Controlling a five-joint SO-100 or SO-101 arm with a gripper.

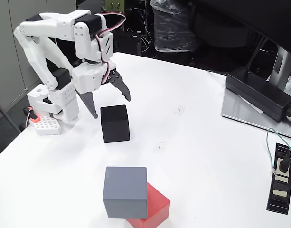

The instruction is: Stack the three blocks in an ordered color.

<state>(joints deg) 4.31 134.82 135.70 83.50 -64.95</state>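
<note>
Your gripper [109,100] hangs wide open and empty, just left of the black block [115,123]. Nearer you, the blue-grey block [125,192] already sits on the red block [152,206], so only the black one remains.

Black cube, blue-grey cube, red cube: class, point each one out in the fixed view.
black cube [116,125], fixed view, on its front face.
blue-grey cube [125,197], fixed view, on its front face.
red cube [157,200], fixed view, on its exposed top face.
</note>
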